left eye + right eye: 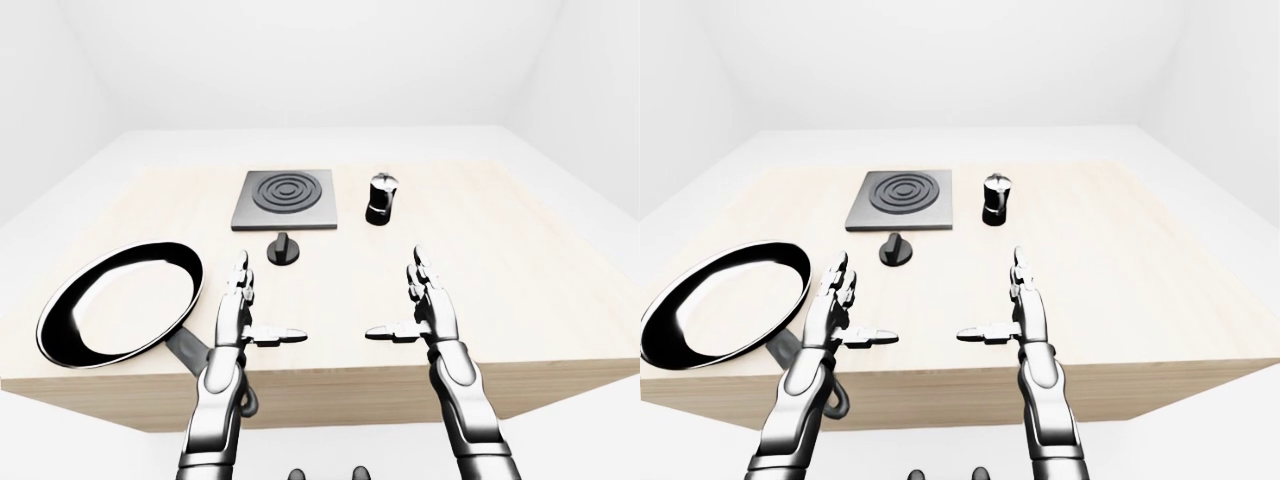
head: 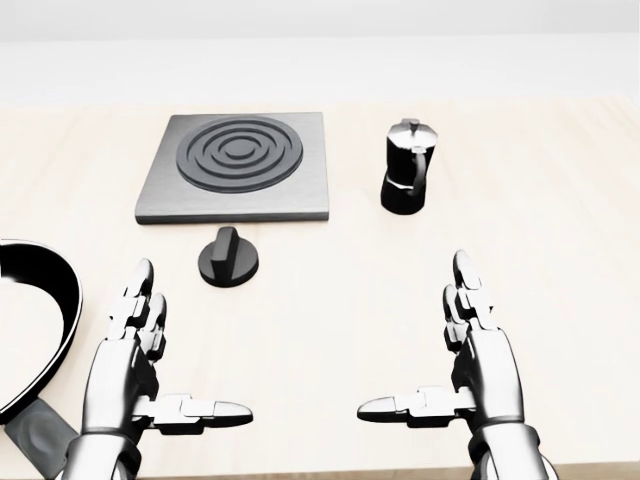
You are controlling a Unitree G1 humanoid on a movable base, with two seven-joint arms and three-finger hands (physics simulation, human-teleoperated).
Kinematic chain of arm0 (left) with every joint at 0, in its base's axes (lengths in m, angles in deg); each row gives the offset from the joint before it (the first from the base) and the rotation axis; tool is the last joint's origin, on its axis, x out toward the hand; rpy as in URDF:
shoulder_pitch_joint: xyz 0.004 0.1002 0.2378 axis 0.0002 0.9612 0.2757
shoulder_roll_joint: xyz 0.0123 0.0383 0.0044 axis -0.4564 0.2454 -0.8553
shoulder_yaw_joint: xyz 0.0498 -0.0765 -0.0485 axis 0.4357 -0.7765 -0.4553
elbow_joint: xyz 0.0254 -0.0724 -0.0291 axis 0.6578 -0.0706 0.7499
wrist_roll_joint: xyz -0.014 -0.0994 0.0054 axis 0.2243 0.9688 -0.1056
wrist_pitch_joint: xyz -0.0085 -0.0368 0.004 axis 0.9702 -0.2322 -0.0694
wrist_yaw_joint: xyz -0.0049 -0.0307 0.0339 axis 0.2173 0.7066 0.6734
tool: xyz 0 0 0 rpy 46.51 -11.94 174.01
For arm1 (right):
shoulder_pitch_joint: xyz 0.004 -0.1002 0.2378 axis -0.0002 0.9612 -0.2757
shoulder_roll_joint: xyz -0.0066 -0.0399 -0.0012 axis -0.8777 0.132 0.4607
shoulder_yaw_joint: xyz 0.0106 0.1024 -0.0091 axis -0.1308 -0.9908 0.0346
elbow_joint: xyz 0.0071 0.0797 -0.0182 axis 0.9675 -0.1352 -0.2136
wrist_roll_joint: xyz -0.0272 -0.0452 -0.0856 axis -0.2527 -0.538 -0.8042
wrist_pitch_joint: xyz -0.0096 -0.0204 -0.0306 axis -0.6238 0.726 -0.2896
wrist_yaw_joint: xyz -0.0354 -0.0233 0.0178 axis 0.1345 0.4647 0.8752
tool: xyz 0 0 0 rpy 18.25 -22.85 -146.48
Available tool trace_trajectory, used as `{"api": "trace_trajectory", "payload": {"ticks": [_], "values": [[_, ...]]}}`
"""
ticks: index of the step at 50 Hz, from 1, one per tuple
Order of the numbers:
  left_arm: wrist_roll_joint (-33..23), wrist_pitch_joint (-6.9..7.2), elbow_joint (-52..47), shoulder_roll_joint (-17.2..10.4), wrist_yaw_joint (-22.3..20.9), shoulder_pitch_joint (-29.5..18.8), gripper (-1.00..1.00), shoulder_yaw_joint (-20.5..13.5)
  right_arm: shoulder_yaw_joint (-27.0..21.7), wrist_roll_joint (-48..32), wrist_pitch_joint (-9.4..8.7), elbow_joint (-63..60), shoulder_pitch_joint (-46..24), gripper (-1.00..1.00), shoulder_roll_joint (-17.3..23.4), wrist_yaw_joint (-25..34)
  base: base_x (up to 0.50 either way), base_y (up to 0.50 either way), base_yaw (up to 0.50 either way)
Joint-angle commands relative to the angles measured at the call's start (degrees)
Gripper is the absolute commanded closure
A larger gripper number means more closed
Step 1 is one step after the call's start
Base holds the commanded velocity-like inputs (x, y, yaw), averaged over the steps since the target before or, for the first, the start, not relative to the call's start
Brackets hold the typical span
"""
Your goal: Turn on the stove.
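Hands hover empty over the wooden table (image 2: 560, 180), fingers apart, thumbs pointing inward: left hand (image 2: 140, 350), right hand (image 2: 475, 345). The stove knob (image 2: 228, 260) sits just near of the stove (image 2: 238, 165), a little beyond the left hand, likely best placed to turn it. Right of the stove stands a moka pot (image 2: 407, 168). The left-eye view shows the whole frying pan (image 1: 120, 300), cropped in the head view

Stove (image 1: 900, 200) with knob (image 1: 895, 249) below, both hands (image 1: 838, 300) (image 1: 1028, 305) open, apart

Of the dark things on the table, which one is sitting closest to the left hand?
The frying pan; its handle runs under the left hand. The knob, stove and moka pot lie farther up the views.
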Motion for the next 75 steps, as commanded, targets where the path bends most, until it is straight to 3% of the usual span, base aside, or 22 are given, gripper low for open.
{"api": "trace_trajectory", "payload": {"ticks": [1,25,37,47,57,59,63,68,71,75], "values": [[0.0,0.08,0.2,0.0,-0.1,-0.2,-1.00,0.0,-0.1,0.0,-0.05,0.1,-0.1,-1.00,0.0,0.1,0.30,0.00,0.00],[0.1,0.43,0.3,0.0,0.0,-0.3,-1.00,-0.1,-0.3,0.3,-0.37,0.3,-0.3,-1.00,0.0,-0.2,0.32,0.00,0.00],[0.0,-0.08,0.7,0.0,0.0,-0.2,-1.00,0.0,-0.1,0.2,-0.06,0.3,-0.1,-1.00,0.0,0.0,0.26,0.00,0.00],[0.0,-0.12,1.2,-0.1,-0.2,-0.4,-1.00,0.0,0.0,0.1,-0.36,0.2,-0.2,-1.00,0.0,0.1,0.05,0.00,0.00],[-0.1,0.89,0.3,-0.1,-0.1,-0.3,-1.00,0.0,0.0,0.1,-0.57,-0.1,-0.1,-1.00,0.0,0.2,0.00,0.00,0.00],[0.0,0.47,1.1,-0.1,-0.1,-0.6,-1.00,-0.1,0.0,0.1,-0.16,0.4,-0.2,-1.00,0.0,0.3,0.00,0.00,0.00],[0.0,1.63,0.6,-0.2,0.0,-0.8,-1.00,-0.3,0.0,0.1,-0.43,0.3,-0.2,-1.00,0.0,0.2,0.00,0.00,0.00],[-0.8,1.67,1.0,-0.4,0.3,-1.5,-1.00,-0.3,-0.1,0.1,-0.41,0.4,-0.3,-1.00,0.0,0.2,0.00,0.00,0.00],[-0.5,3.31,0.8,-0.3,1.1,-2.5,-1.00,-0.8,-0.1,0.2,-0.75,0.1,-0.2,-1.00,0.0,0.2,0.00,0.00,0.00],[-0.3,3.89,1.6,-0.5,1.8,-3.4,-1.00,-1.1,-0.1,0.2,-0.93,0.1,-0.2,-1.00,0.0,0.2,0.00,0.00,0.00]]}}
